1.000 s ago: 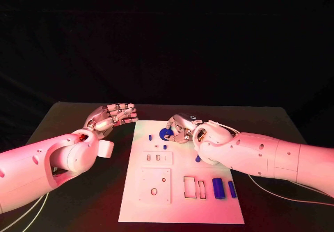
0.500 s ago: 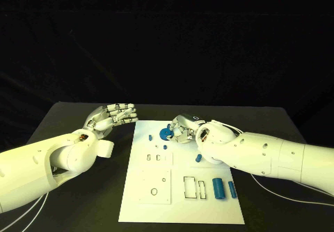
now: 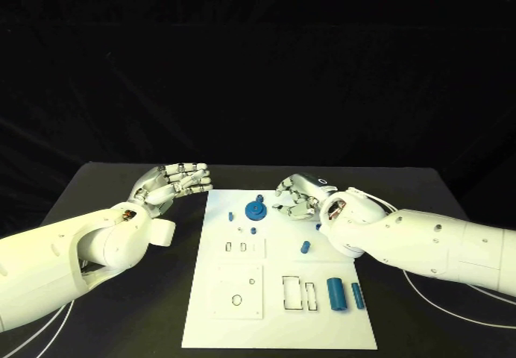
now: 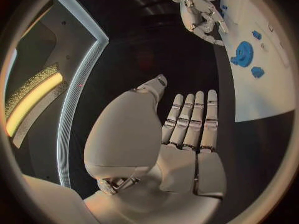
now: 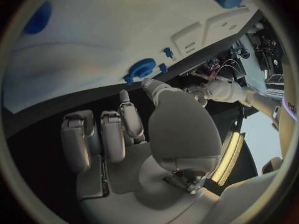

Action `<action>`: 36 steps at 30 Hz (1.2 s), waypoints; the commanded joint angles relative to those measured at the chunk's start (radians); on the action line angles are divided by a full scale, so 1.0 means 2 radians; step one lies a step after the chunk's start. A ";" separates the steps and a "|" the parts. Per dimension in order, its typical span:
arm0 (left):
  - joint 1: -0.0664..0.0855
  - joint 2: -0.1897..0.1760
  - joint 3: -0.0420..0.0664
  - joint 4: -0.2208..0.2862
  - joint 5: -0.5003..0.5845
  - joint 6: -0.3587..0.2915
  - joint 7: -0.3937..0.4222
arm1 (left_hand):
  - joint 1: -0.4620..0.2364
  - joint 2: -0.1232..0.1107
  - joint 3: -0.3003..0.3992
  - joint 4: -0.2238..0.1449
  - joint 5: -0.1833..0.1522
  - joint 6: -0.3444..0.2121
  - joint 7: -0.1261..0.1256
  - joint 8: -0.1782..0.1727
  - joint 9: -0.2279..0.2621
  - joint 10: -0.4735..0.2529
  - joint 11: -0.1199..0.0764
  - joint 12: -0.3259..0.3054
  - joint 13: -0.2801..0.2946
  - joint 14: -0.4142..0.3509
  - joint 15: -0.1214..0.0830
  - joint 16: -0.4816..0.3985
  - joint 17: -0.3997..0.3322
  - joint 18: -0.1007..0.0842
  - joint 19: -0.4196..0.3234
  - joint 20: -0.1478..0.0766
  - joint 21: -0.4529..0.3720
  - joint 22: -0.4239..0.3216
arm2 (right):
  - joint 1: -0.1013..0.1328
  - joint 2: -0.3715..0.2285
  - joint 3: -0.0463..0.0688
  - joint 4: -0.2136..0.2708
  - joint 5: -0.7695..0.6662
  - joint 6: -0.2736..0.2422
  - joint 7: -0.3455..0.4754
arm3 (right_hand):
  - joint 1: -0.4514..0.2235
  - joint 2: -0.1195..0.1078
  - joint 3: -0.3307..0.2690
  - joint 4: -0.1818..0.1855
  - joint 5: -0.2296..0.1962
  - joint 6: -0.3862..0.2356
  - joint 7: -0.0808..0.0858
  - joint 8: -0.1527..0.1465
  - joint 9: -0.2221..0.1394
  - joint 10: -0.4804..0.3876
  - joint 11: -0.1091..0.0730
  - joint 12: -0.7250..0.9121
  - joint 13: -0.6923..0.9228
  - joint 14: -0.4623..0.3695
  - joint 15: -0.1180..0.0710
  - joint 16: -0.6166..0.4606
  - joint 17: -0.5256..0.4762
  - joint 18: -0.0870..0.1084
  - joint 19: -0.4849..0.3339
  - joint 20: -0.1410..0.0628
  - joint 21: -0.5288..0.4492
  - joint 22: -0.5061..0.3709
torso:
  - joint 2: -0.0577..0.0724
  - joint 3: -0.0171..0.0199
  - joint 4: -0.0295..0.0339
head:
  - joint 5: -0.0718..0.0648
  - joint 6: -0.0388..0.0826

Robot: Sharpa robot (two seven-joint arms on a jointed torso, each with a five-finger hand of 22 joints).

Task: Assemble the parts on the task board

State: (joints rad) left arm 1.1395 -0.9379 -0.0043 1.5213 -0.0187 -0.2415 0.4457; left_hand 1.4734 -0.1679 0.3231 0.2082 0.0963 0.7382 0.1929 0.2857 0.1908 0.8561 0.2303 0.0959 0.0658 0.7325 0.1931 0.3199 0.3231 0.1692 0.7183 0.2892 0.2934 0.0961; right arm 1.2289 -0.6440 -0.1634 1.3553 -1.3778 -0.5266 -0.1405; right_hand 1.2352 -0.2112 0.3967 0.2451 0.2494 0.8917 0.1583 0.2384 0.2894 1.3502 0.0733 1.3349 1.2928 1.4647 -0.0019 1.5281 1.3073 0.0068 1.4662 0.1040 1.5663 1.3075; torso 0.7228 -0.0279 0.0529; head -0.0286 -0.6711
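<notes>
Left hand (image 3: 177, 181) hovers over the black desk (image 3: 107, 186) just off the left edge of the task board (image 3: 282, 313), fingers straight and held side by side, palm empty, holds nothing; left wrist view shows the same flat empty palm (image 4: 181, 149) with the board edge beyond it. On the board, near the far left edge, a small blue peg (image 3: 231, 215), then a tiny grey bit and a tiny blue one (image 3: 242, 230) a little nearer. Just right of the peg a round blue gear-like part (image 3: 257, 211) stands on the board at its far end, a small blue part touching its far side; it also shows in left wrist view (image 4: 243, 52) and right wrist view (image 5: 142, 68). White inset blocks with slots (image 3: 244, 245) and a bigger one with an oval hole (image 3: 238, 289) lie lower left of centre. A short blue piece (image 3: 306, 247) lies mid board. Two blue cylinders (image 3: 338, 293) lie side by side near the right edge, beside rectangular cutouts (image 3: 292, 289). Right hand (image 3: 299, 195) is just right of the gear, apart from it, fingers loosely bent and spread, grasping nothing
</notes>
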 commanded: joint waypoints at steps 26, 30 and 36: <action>0.000 0.012 0.000 -0.009 -0.006 0.020 0.010 | -0.015 0.002 -0.010 0.004 -0.004 -0.001 0.044 0.007 0.002 0.002 0.001 0.009 0.001 0.002 0.000 0.009 -0.002 0.002 0.008 -0.001 0.002 -0.002 | 0.012 -0.172 0.002 0.016 0.147 0.113 0.148 | 0.070 -0.033 0.003 -0.066 -0.009 -0.011 0.005 -0.008 -0.003 -0.046 0.005 -0.046 -0.044 0.041 0.005 0.004 0.080 -0.002 0.049 0.005 -0.002 0.127 | -0.004 0.0103 -0.0148 | -0.001 0.006; 0.000 0.014 0.000 -0.012 -0.006 0.022 0.011 | -0.015 0.002 -0.011 0.004 -0.004 -0.001 0.044 0.007 0.002 0.002 0.001 0.009 0.001 0.002 0.000 0.009 -0.002 0.002 0.008 -0.001 0.002 -0.002 | 0.006 -0.165 0.002 0.003 0.150 0.108 0.148 | 0.072 -0.031 0.002 -0.067 -0.009 -0.013 0.006 -0.008 -0.003 -0.048 0.005 -0.049 -0.046 0.042 0.006 0.006 0.086 -0.003 0.050 0.005 0.000 0.129 | -0.004 0.0099 -0.0136 | -0.003 0.007; 0.000 0.014 0.000 -0.013 -0.006 0.022 0.010 | -0.015 0.002 -0.011 0.004 -0.004 -0.001 0.044 0.007 0.002 0.002 0.001 0.009 0.001 0.002 0.000 0.009 -0.002 0.002 0.009 -0.001 0.002 -0.002 | 0.001 -0.149 0.002 -0.016 0.143 0.104 0.140 | 0.071 -0.023 0.003 -0.067 -0.009 -0.009 0.005 -0.005 -0.002 -0.037 0.005 -0.038 -0.037 0.043 0.006 0.007 0.087 -0.003 0.052 0.006 0.002 0.132 | -0.004 0.0086 -0.0126 | -0.004 0.006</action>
State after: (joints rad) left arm 1.1386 -0.9116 -0.0047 1.4933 -0.0262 -0.2187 0.4510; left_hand 1.4543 -0.1658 0.3076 0.2179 0.0927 0.7382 0.1929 0.2960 0.1936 0.8561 0.2303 0.1110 0.0658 0.7325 0.1931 0.3356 0.3199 0.1692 0.7274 0.2874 0.2934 0.0929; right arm 1.2329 -0.9438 -0.1597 1.3263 -1.0863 -0.3334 0.1293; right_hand 1.3769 -0.2632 0.4005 0.1144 0.2344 0.8716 0.1713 0.2259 0.2838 1.2722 0.0839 1.2550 1.2179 1.4646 0.0054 1.5379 1.3078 0.0068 1.4661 0.1113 1.5674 1.3080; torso 0.7144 -0.0088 0.0256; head -0.0347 -0.6576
